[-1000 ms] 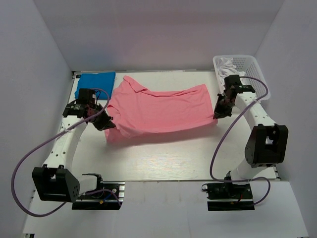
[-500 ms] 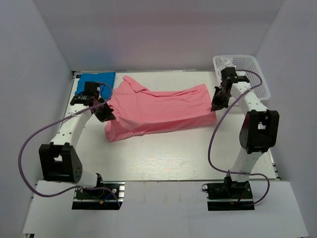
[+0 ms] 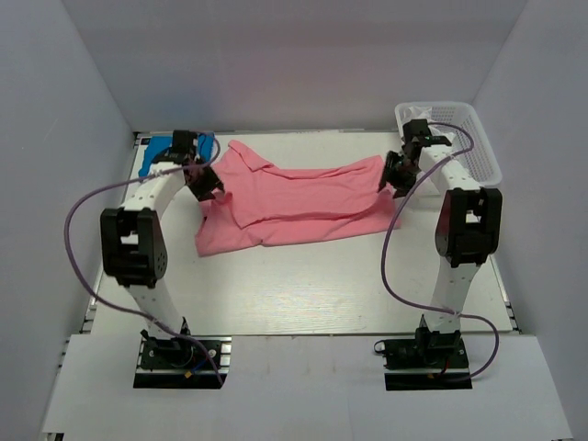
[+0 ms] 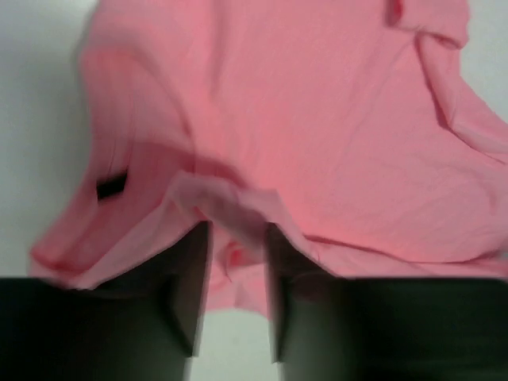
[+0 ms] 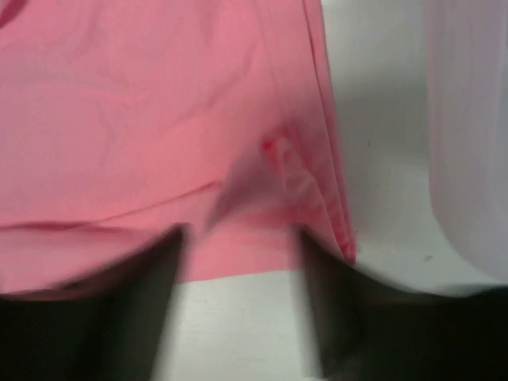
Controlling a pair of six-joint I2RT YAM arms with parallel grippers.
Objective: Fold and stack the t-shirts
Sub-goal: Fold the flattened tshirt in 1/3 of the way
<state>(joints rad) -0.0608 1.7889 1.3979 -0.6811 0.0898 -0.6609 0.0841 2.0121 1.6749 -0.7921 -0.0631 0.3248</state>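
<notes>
Top external alone shows blue t-shirt; wrist views: left end effector, right end effector parted over pink t-shirt.

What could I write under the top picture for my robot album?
The left gripper and right gripper at a pink shirt's ends, blue shirt and basket in the far corners.

No writing, brand, number or sign can be read in any view. In the left wrist view the pink shirt bears one small dark mark near its edge. It is too blurred to tell whether it carries any letters.
</notes>
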